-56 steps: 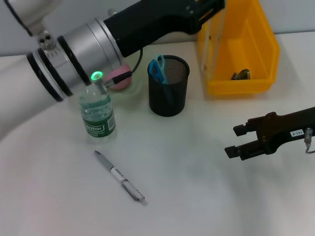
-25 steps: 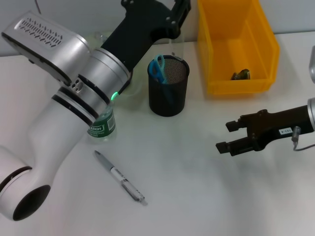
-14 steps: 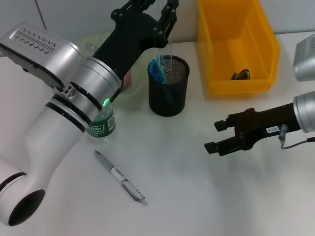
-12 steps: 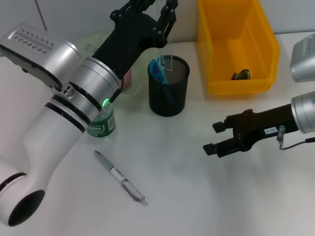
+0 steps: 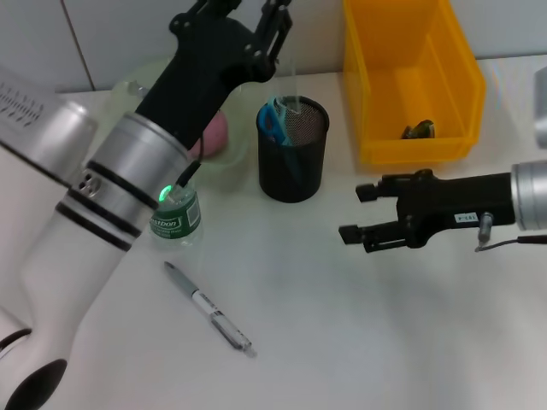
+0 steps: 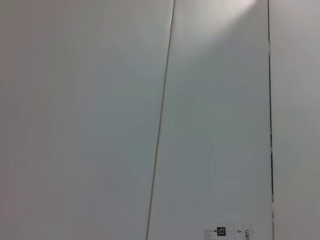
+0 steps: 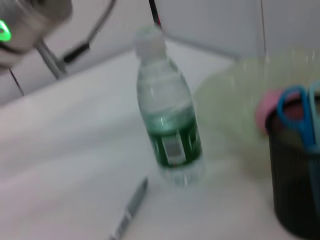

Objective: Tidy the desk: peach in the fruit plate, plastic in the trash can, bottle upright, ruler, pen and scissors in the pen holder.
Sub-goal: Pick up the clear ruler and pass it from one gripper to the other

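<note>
Pen (image 5: 208,307) lies nearest us on the white table (image 5: 342,342), flat and slanted, apart from everything else; we see its tip in the right wrist view too (image 7: 131,210). Behind it stands the bottle (image 5: 175,218), upright with a green label, partly hidden by our left arm (image 5: 111,188) in the head view and plain in the right wrist view (image 7: 170,135). To our right, at about the same depth, our right gripper (image 5: 359,213) hovers above the table with its two fingers spread apart and nothing between them, pointing toward the middle of the desk. Farther back sits the black mesh holder (image 5: 293,149), with blue-handled scissors (image 5: 272,120) standing inside and a clear ruler (image 5: 293,85) held above its mouth. Beside the holder, on our left, the pale green plate (image 5: 231,158) carries the pink peach (image 5: 212,134). Our left gripper (image 5: 244,13) is up above the holder at the top edge of the head view, with the ruler's top between its fingers; it grips the ruler. Farthest on the right stands the yellow bin (image 5: 410,77) with a small dark scrap (image 5: 418,131) inside.
</note>
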